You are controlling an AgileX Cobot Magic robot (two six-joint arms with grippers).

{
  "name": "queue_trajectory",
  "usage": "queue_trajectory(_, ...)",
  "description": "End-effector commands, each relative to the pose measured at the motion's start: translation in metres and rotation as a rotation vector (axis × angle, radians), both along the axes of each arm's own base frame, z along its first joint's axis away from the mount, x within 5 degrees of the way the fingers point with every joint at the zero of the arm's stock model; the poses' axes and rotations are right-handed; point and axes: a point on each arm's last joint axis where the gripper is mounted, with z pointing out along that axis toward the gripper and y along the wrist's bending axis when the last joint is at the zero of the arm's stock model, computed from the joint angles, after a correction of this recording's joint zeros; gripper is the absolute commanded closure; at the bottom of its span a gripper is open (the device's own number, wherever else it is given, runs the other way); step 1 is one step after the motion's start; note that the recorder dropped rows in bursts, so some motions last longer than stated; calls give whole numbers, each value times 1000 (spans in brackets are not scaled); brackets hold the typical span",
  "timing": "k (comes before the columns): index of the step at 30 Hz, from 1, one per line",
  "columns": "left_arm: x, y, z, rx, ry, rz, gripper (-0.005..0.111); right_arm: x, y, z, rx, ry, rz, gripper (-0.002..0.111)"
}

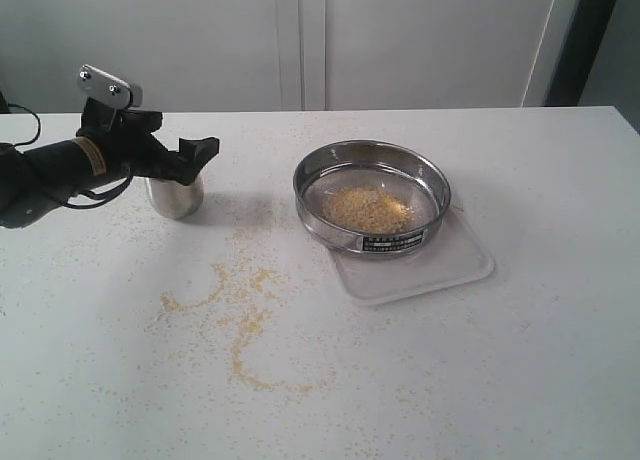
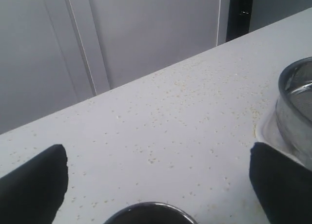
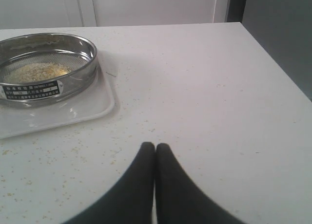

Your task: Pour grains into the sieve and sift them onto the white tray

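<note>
Grains [image 1: 245, 325] streak table [image 1: 520, 380]; steel sieve [image 1: 340, 236] holds yellow heap [image 1: 372, 210]; left hand [image 1: 198, 150] spread, empty; right hand [image 3: 155, 149] closed.

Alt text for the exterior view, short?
A steel sieve holding yellow grains sits on a white tray on a white table. At left, the open left gripper hovers above a small steel cup; more grains lie scattered across the table.

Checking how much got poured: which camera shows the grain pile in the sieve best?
The exterior view: it looks down on the whole grain pile inside the sieve. The right wrist view sees it side-on, low over the rim. The left wrist view catches only the sieve's wall.
</note>
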Motion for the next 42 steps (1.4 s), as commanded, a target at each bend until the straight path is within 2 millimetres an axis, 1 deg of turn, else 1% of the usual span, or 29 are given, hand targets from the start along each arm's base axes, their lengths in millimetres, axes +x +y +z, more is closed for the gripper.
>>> queue_trajectory(1,-2,3,16,23,28,24,2,0,0,0,-6,-14,-5,108)
queue_trajectory(3,-4,3,21,37,37,26,2,0,0,0,-6,-14,-5,108)
queue_trajectory(5,-6,3,30,6,52,31,2,0,0,0,-6,-14,-5,108)
queue_trajectory(6,-8,3,37,-10,50,29,6,0,0,0,-6,-14,-5,108)
queue_trajectory(7,-8,3,39,-18,55,32,9,0,0,0,-6,-14,-5,108)
queue_trajectory(8,-9,4,43,-30,72,45,21,0,0,0,-6,-14,-5,108)
queue_trajectory(9,-10,5,45,-39,86,56,27,0,0,0,-6,-14,-5,108)
queue_trajectory(10,-11,6,46,-53,124,66,44,0,0,0,-6,-14,-5,108)
queue_trajectory(11,-12,5,46,-47,132,58,52,0,0,0,-6,-14,-5,108)
queue_trajectory(13,-15,4,45,-34,162,34,90,0,0,0,-6,-14,-5,108)
queue_trajectory(15,-15,3,45,-44,172,33,107,0,0,0,-6,-14,-5,108)
queue_trajectory(19,-16,8,50,-78,224,99,107,0,0,0,-6,-14,-5,108)
queue_trajectory(23,-20,20,62,-36,277,231,107,0,0,0,-6,-14,-5,108)
queue_trajectory(27,-25,27,72,56,276,278,107,0,0,0,-6,-14,-5,108)
queue_trajectory(32,-32,32,84,227,216,256,107,0,0,0,-6,-14,-5,108)
queue_trajectory(35,-34,35,90,270,198,277,107,0,0,0,-6,-14,-5,108)
queue_trajectory(36,-35,37,92,272,196,293,107,0,0,0,-6,-14,-5,108)
queue_trajectory(39,-36,39,98,197,218,342,107,0,0,0,-6,-14,-5,108)
queue_trajectory(42,-41,36,107,134,222,327,107,0,0,0,-6,-14,-5,108)
